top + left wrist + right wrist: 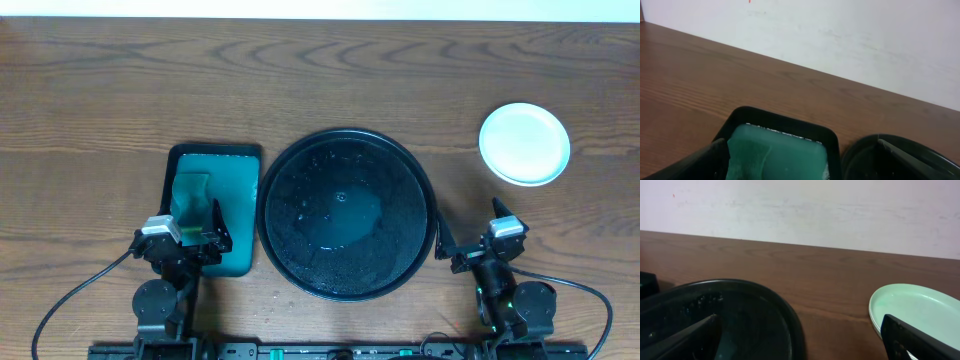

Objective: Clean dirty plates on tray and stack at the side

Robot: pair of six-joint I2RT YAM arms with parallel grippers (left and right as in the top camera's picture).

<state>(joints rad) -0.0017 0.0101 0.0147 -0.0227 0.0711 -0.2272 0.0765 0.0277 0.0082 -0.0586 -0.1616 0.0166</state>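
Two grippers, overhead: my left gripper (185,238) and right gripper (472,240) are both spread wide, nothing between the fingers.
Tray, overhead: the black tray (300,170) lies between my grippers, wet, with no plate on it.
Plates, overhead: the plates (524,144) sit stacked on the table ahead of my right gripper and slightly to its right, apart from the tray.
Left wrist: the sponge (775,155) in the teal tray (785,122) is right in front of my open left fingers.
Right wrist: the stack is ahead to the right, pale green, and I see at least two rims.
Handling: I judge the plates light, stiff, slick while damp, perhaps breakable. I would pinch one at the rim.
Progress: the job looks finished.
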